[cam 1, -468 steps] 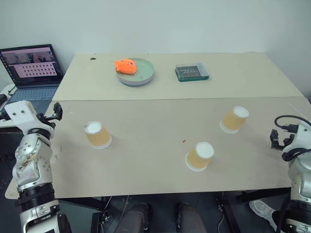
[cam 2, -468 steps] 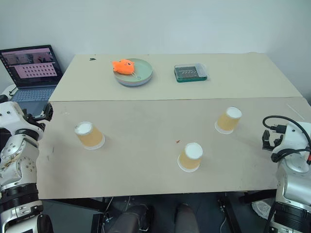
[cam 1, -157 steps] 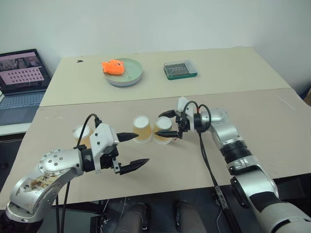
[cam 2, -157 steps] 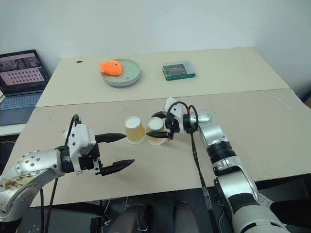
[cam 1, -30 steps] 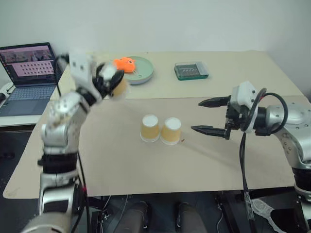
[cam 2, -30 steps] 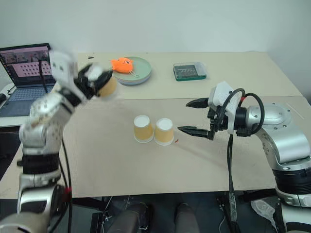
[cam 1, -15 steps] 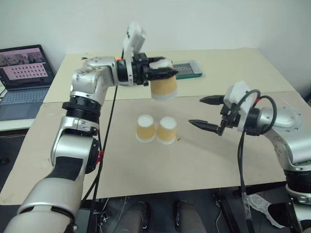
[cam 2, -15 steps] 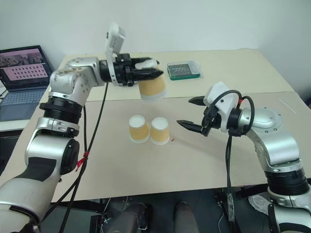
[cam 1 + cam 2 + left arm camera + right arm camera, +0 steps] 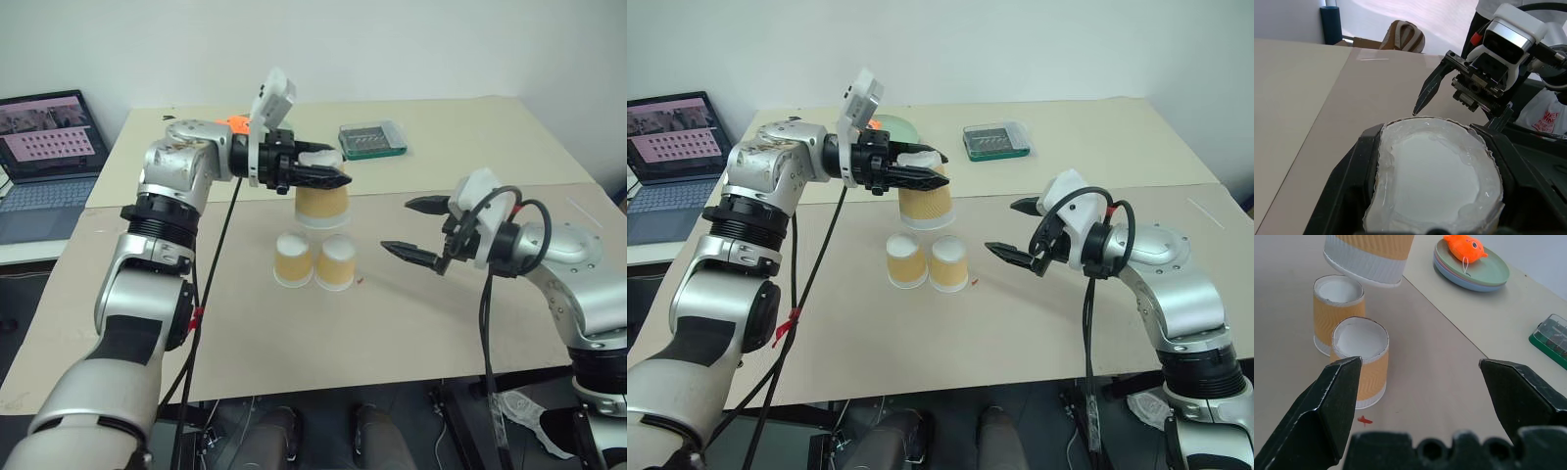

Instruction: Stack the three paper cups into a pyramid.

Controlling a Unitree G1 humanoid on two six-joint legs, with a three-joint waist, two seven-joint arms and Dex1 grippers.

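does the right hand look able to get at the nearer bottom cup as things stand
Probably yes. The right hand is open and aimed at the bottom cup nearest it, with bare table between them. The left hand holds the third cup just above the pair, leaving that side approach free.

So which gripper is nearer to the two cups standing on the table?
Left. The left gripper hangs just above the two standing cups, shut on the third cup. The right gripper waits open, off to their right side.
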